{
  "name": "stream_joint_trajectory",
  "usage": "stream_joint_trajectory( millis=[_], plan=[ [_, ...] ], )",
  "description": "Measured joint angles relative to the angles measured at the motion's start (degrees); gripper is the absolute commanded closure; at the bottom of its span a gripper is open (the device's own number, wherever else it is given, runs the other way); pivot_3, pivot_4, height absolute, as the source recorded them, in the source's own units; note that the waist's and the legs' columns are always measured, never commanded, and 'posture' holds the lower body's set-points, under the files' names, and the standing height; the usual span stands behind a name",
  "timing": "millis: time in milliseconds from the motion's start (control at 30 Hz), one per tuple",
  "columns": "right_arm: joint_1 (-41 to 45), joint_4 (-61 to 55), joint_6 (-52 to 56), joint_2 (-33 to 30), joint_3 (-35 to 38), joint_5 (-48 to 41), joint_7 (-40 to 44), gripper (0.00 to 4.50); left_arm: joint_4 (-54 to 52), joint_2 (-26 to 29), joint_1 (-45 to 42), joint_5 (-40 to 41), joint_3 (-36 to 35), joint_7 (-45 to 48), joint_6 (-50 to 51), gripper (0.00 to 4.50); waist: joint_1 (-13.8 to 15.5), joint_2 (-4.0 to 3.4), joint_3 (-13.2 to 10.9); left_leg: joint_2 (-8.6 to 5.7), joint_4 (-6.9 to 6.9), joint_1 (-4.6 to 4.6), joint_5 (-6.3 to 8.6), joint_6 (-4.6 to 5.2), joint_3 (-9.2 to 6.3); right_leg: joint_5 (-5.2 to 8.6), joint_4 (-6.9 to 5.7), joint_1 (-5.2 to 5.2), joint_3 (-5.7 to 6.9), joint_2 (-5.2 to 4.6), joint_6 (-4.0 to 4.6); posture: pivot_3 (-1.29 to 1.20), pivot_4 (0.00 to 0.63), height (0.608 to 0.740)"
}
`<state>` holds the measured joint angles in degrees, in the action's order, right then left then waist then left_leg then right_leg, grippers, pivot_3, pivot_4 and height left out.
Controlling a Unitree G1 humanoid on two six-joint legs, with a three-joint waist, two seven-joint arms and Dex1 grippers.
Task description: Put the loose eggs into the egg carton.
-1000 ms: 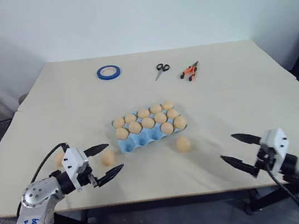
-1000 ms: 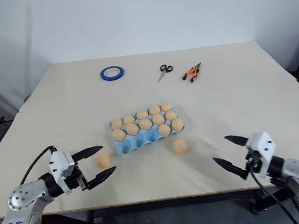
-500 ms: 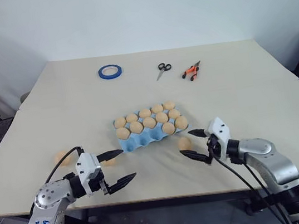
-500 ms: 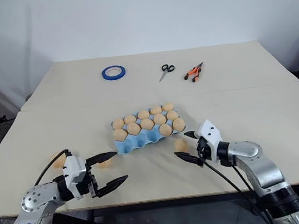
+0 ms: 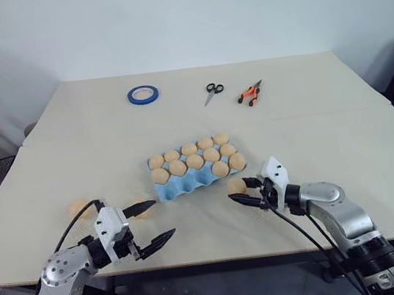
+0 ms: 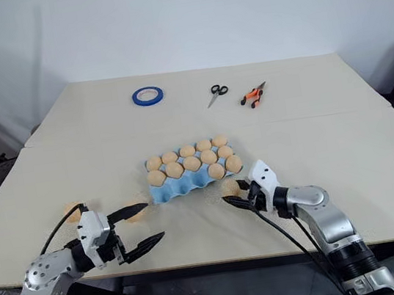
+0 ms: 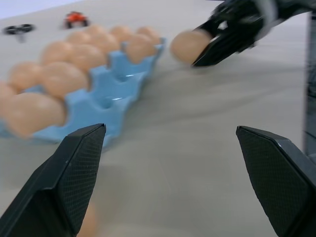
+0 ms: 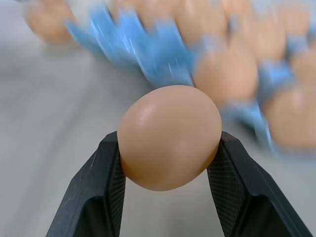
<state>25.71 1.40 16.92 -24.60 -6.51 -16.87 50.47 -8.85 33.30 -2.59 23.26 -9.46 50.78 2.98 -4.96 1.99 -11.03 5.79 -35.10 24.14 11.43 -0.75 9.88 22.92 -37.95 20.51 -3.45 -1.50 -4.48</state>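
I'm looking over a pale beige desk [image 5: 326,121] set against a white wall. Toward its far side lie three things in a loose row: a blue tape ring [image 5: 143,94] lying flat on my left, black-handled scissors [image 5: 212,92] in the middle, and small orange-handled pliers [image 5: 250,93] just beside them.

Matt eggs, moulded blue carton, pale smooth table

The loose eggs [image 8: 169,137] have a smooth, matt tan shell with only a faint sheen. The egg carton [image 5: 187,182] looks like moulded light blue plastic or pulp, slightly glossy in its cups. The right gripper [image 5: 242,190] and left gripper [image 5: 152,222] have black fingers [image 7: 74,168] with a fine cross-hatched texture, on white plastic and grey metal housings. The table [image 5: 311,115] is a smooth, matt pale surface; at its 12 o'clock edge lies a glossy blue tape ring [image 5: 143,94].
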Motion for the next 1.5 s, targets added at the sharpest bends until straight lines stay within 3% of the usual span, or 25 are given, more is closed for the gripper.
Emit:
stream_joint_trajectory(
  millis=[200, 433, 533, 667, 700, 900, 1233, 1500],
  plan=[
    [7.6, -0.6, 1.5, 5.2, -2.2, 2.1, -3.7, 2.28, 0.0, 0.0, 1.9, 0.0, -3.3, -3.2, -0.1, 0.00, 0.1, 0.00, 0.0, -0.03, 0.01, 0.01, 0.00, 0.00, 0.01, 0.00, 0.00, 0.03, 0.05, -0.05, 0.00, 0.00, 0.150, 0.740],
    [12.1, 10.5, -3.5, 8.2, -4.4, 7.2, -5.9, 2.28, -2.8, -0.5, 2.1, 0.0, -3.4, -5.1, 0.2, 0.00, 0.2, 0.02, 0.0, -0.07, 0.04, 0.04, 0.02, 0.02, 0.10, 0.00, 0.05, 0.05, 0.13, -0.06, 0.00, 0.00, 0.150, 0.740],
    [12.5, 12.8, -5.7, 9.0, -4.5, 7.9, -5.8, 1.64, -2.9, -0.7, 2.3, 0.0, -3.3, -5.7, 0.3, 0.00, 0.0, 0.02, 0.0, -0.02, 0.05, 0.04, 0.02, -0.01, 0.11, 0.00, 0.03, 0.08, 0.11, -0.01, 0.00, 0.00, 0.150, 0.740],
    [13.0, 13.5, -6.9, 9.1, -4.5, 8.0, -5.3, 0.22, -4.2, -0.7, 3.2, 0.0, -3.4, -6.3, 0.4, 0.00, -0.1, 0.02, 0.0, -0.01, 0.05, 0.03, 0.02, -0.01, 0.11, 0.00, 0.02, 0.09, 0.10, -0.01, 0.00, 0.00, 0.150, 0.740],
    [13.0, 13.4, -6.9, 9.1, -4.5, 8.0, -5.1, 0.04, -4.2, -0.7, 3.4, 0.0, -3.4, -6.4, 0.5, 0.00, -0.1, 0.02, 0.0, -0.01, 0.04, 0.03, 0.01, -0.01, 0.11, 0.00, 0.02, 0.09, 0.10, -0.01, 0.00, 0.00, 0.150, 0.740],
    [10.7, 7.7, -7.1, 7.3, -4.1, 6.8, -3.3, 0.04, -4.3, -0.7, 3.4, 0.0, -3.5, -6.9, 0.7, 0.00, 0.1, 0.02, 0.0, -0.02, 0.07, 0.04, 0.03, -0.02, 0.10, 0.00, 0.05, 0.08, 0.10, -0.04, 0.00, 0.00, 0.150, 0.740],
    [-9.7, -2.1, -14.6, -5.8, 8.5, -5.4, 11.1, 0.04, -4.3, 0.3, 4.9, 1.6, -4.9, -6.5, 3.6, 0.00, 0.4, 0.02, 0.0, -0.05, 0.08, 0.02, 0.08, 0.03, -0.01, 0.00, 0.23, -0.10, 0.00, -0.05, 0.00, 0.00, 0.150, 0.740],
    [-16.7, -5.4, -17.1, -9.1, 12.0, -9.0, 15.6, 0.04, -1.5, 0.4, 11.7, 2.5, -15.2, -8.6, 3.7, 0.00, -0.8, 0.02, 0.0, 0.03, 0.06, -0.06, 0.07, 0.03, -0.10, 0.03, 0.13, -0.12, -0.02, -0.01, 0.06, 0.00, 0.150, 0.740]
  ],
)
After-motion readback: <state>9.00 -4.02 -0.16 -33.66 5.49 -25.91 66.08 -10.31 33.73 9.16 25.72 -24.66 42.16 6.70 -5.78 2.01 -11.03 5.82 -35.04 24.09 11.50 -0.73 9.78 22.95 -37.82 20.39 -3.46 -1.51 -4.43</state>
